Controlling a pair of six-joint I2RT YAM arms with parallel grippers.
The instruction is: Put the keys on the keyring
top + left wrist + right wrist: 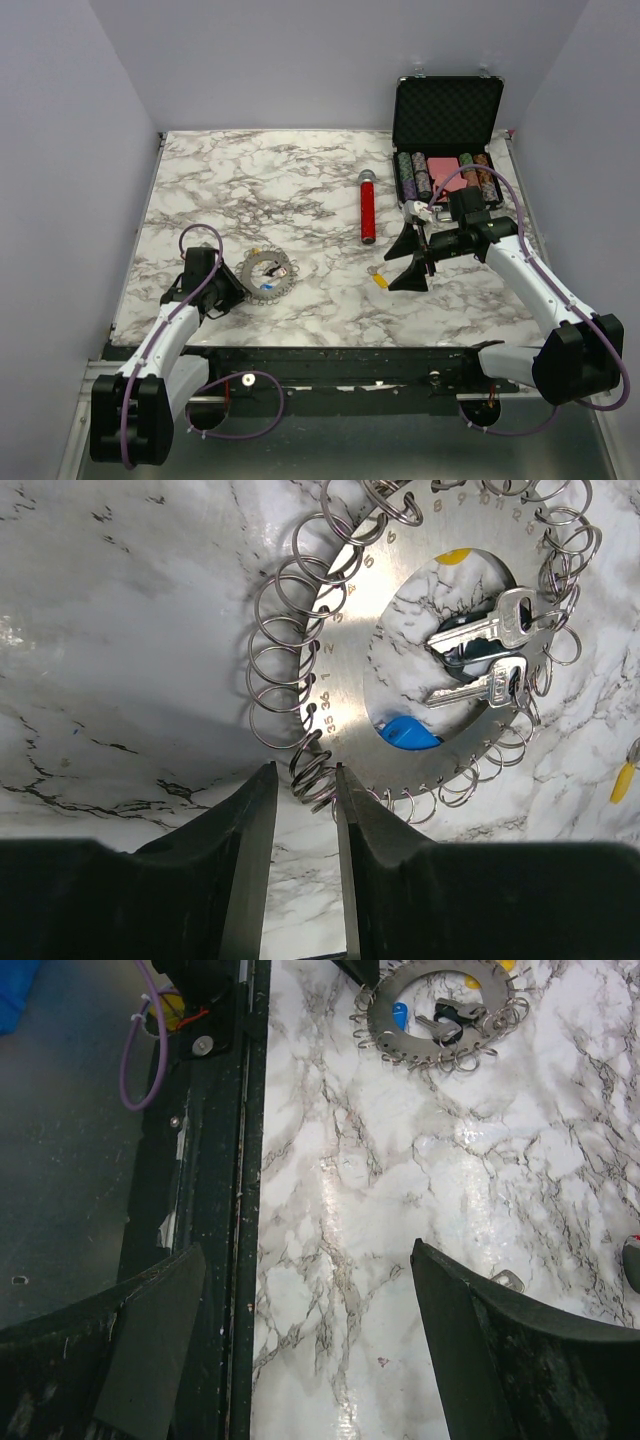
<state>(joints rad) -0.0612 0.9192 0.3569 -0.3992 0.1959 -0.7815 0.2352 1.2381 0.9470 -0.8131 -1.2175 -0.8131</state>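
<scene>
Left gripper [305, 772] narrow around a loop of the keyring [350, 680], grip unclear; right gripper [308, 1250] wide, empty; seemingly the fetching step: next pinch the yellow key [380, 281] right of the keyring.

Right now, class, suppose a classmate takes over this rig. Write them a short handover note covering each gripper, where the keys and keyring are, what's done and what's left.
Left gripper: part closed around a loop at the near rim of the keyring, which lies flat on the table.
Right gripper: open, empty, hovering beside a loose yellow-headed key.
Done: two silver keys lie in the ring's middle, apparently hooked on it. A blue key head and a yellow key head show there too.
Left: pick up the loose key and hook it on. I can't tell whether more keys remain.
</scene>
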